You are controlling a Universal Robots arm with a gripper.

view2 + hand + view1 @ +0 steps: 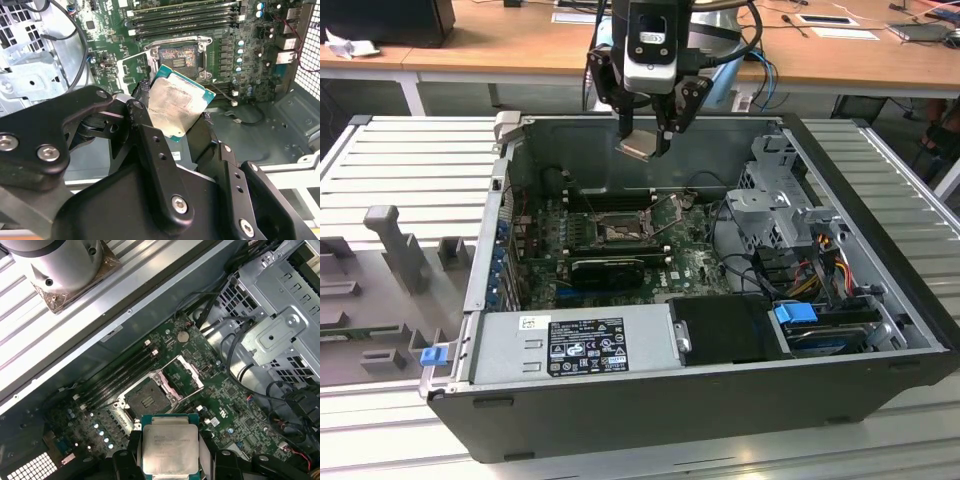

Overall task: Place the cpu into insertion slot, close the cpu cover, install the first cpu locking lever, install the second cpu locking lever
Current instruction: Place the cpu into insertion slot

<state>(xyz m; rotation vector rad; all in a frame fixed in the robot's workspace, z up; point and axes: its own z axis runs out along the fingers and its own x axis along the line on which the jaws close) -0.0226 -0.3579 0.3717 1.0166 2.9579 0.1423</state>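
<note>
1. In the exterior view I saw the gripper hanging above the open computer case, its fingers clamped on the cpu; the chip sat tilted there, well clear of the motherboard below.
2. The first wrist view gave me the cpu face-on, its silver-grey metal top towards the camera and a black finger against each of two opposite edges; the second wrist view showed the cpu as a pale dull face rimmed in green, turned corner-forward.
3. The chip was square, so I could name no long axis.
4. Beyond the fingertips lay the insertion slot, bare and dark; the cpu cover stood swung open beside it, its square cut-out plain to see.
5. Around the socket I noted the memory slots on one side and the drive cage with its cables on the other; nothing lay between the chip and the socket.
</note>
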